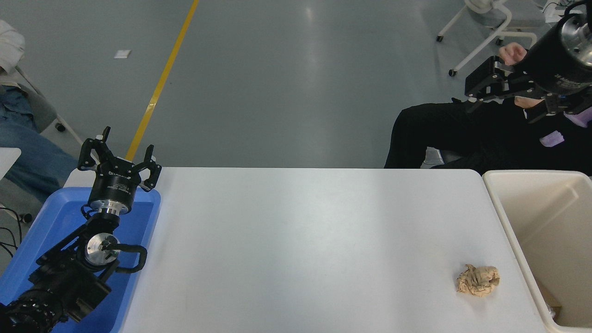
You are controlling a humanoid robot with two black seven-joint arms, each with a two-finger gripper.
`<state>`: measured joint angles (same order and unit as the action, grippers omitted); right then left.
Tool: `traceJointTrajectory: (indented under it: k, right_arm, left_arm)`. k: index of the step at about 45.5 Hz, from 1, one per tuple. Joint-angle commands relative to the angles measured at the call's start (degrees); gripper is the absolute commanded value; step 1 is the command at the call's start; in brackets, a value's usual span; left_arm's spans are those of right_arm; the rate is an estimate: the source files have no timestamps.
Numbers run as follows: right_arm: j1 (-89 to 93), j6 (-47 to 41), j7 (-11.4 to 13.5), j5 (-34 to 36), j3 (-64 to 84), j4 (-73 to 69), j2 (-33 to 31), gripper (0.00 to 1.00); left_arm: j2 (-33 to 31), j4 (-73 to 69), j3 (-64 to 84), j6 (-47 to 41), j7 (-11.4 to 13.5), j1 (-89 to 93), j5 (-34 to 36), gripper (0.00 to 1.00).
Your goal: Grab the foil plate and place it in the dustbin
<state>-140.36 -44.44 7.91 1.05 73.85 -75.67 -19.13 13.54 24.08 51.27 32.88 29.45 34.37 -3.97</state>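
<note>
The foil plate is not in plain view. The cream-beige dustbin [550, 217] stands off the table's right end, and only a small unclear scrap [551, 309] shows at its bottom near corner. My right gripper [502, 104] hangs high at the upper right, beyond the dustbin's far rim and in front of a seated person. Its fingers [481, 78] are spread and hold nothing. My left gripper [119, 155] is parked open over the blue tray at the lower left.
A crumpled tan paper ball [478, 280] lies on the white table [300, 240] near its right end. A shallow blue tray [51, 226] sits at the left. A person in black [462, 134] sits behind the table's far right corner; another person's leg [27, 157] is at the far left.
</note>
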Motion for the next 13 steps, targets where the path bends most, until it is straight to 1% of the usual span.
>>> traceJointTrajectory:
  k: [1,13]
  right_arm:
    - [-2.81,-0.56,0.00,-2.37,-4.76,-1.50,1.20,1.00]
    - [-3.17,-0.56,-0.09,-2.28,-5.55,-1.50,2.17,1.00]
  left_arm:
    - [0.00,0.00,-0.02,-0.01,-0.01,0.00,0.01,0.99]
    - [0.00,0.00,-0.03,-0.01,-0.01,0.00,0.01,0.99]
